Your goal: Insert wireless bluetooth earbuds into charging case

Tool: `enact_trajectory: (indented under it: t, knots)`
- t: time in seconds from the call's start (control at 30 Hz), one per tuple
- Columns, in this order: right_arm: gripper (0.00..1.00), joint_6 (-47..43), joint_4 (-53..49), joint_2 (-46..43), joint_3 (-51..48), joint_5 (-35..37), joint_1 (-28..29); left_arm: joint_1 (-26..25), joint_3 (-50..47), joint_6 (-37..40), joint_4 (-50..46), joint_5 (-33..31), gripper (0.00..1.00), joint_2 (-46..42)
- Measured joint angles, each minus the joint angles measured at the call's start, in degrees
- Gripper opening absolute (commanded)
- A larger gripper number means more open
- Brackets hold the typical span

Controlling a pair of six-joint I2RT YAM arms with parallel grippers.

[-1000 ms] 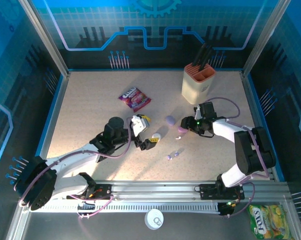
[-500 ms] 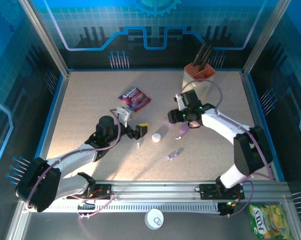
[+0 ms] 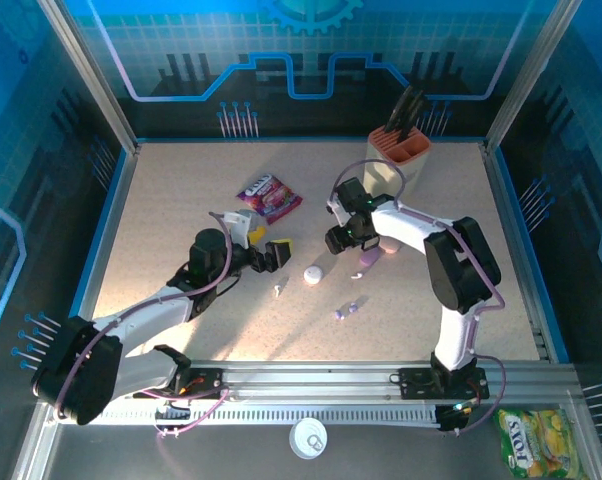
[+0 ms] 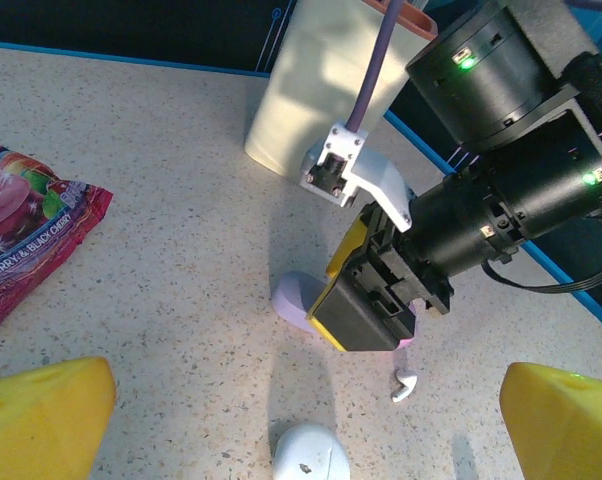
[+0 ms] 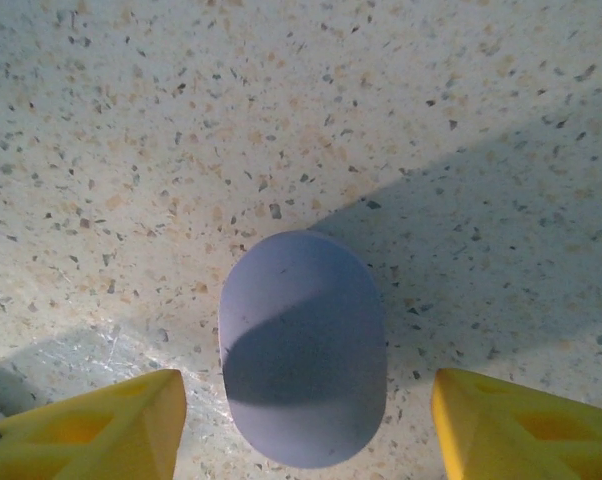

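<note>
A closed lilac charging case (image 5: 303,345) lies flat on the speckled table. My right gripper (image 5: 303,430) hangs open right over it, one yellow fingertip on each side, neither touching. In the left wrist view the right gripper (image 4: 366,305) covers part of that lilac case (image 4: 296,298), and a pale earbud (image 4: 405,385) lies just beside it. My left gripper (image 3: 278,254) is open and empty, pointing at a white case (image 3: 312,274). A white earbud (image 3: 278,291) lies below its fingers. Two lilac earbuds (image 3: 346,310) and a pink case (image 3: 369,258) lie further right.
A cream knife block (image 3: 396,165) stands at the back right, close behind the right arm. A purple snack packet (image 3: 269,196) lies at the back left of centre. Blue raised edges border the table.
My right gripper swung left from beside the pink case to above the lilac case. My left gripper drew back to the left from the white case, and a white earbud now lies uncovered.
</note>
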Motion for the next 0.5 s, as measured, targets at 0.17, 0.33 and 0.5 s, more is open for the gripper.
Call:
enact_trajectory:
  t: [0.17, 0.33, 0.5]
  knots:
    - [0.51, -0.6, -0.7, 1.7, 0.3, -0.2, 0.0, 0.0, 0.0, 0.0, -0.1, 0.6, 0.99, 0.0]
    - [0.42, -0.8, -1.0, 2.6, 0.7, -0.3, 0.0, 0.0, 0.0, 0.0, -0.2, 0.9, 0.99, 0.0]
    - [0.38, -0.7, -1.0, 2.5, 0.9, -0.4, 0.0, 0.0, 0.0, 0.0, -0.9, 0.9, 0.99, 0.0]
